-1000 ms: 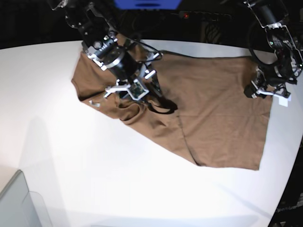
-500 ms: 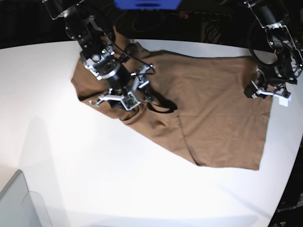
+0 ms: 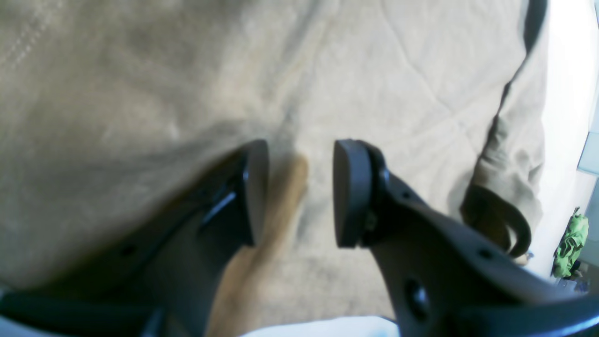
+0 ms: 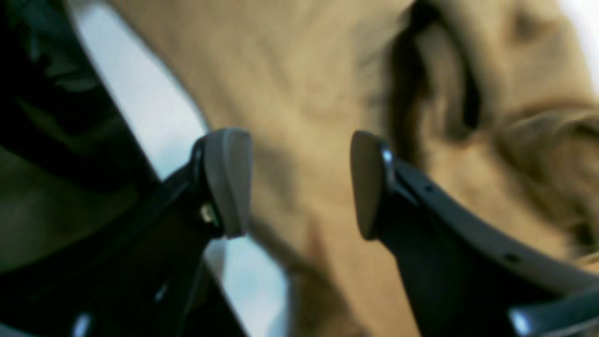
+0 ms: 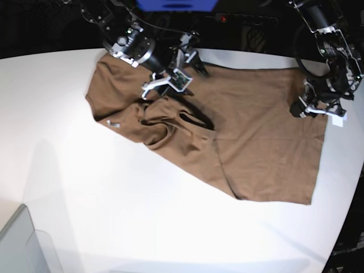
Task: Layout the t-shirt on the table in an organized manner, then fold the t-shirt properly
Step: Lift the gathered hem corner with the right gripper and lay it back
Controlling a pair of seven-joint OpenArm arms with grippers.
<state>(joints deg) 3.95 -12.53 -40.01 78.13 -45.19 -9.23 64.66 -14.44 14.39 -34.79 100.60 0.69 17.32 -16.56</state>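
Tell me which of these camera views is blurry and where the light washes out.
Right wrist view: heavily blurred, the t-shirt smeared soft behind the right claw. Left wrist view: softer at its left side, the table blown out white at right. Base view: sharp, with glare on the near tabletop.

- We see the t-shirt [image 5: 256, 142]: plain tan-brown, no print.
- The table [image 5: 114, 199]: matte white.
- Finger pads [image 4: 227, 180]: grey, on black arms.
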